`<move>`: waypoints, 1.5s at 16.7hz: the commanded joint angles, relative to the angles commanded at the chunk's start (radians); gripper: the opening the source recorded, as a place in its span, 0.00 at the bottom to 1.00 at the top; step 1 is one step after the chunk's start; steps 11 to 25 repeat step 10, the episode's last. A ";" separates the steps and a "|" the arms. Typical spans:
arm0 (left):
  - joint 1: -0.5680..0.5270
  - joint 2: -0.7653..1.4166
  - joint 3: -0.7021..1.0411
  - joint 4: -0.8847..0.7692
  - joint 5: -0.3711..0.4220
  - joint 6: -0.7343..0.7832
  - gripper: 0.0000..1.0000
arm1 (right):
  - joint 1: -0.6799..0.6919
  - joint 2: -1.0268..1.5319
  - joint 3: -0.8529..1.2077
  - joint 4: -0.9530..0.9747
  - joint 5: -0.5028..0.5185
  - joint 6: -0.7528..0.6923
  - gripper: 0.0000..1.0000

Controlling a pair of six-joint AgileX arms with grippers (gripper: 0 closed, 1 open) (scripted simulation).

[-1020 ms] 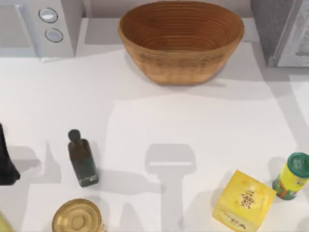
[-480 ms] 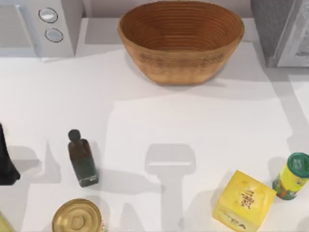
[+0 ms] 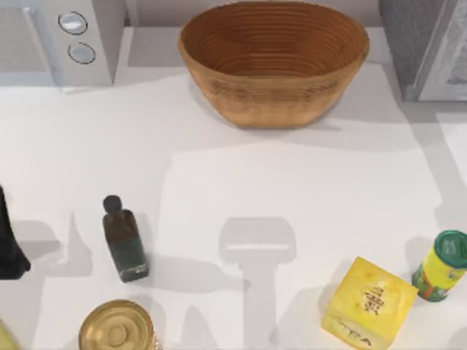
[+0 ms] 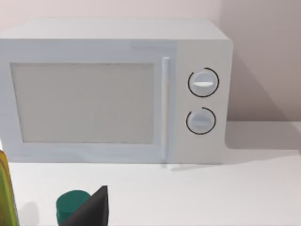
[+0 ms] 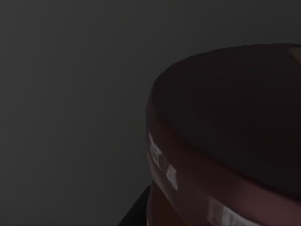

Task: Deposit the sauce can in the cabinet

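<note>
Right gripper at the sauce can [image 5: 225, 141], deposit step in hand.
Your right wrist view is dark. The can's maroon top sits close against the gripper, and you cannot tell whether it is held or released. I judge the can is at or inside the cabinet [image 3: 430, 44], so next you should confirm it stands, let go and back straight out. Count one sauce can, one cabinet, one basket [image 3: 273, 62]. The left arm [image 3: 9, 244] is parked well away.

Left arm [image 3: 10, 244] at table's left edge — dark, low, parked.
</note>
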 joint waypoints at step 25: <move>0.000 0.000 0.000 0.000 0.000 0.000 1.00 | 0.000 0.000 0.000 0.000 0.000 0.000 1.00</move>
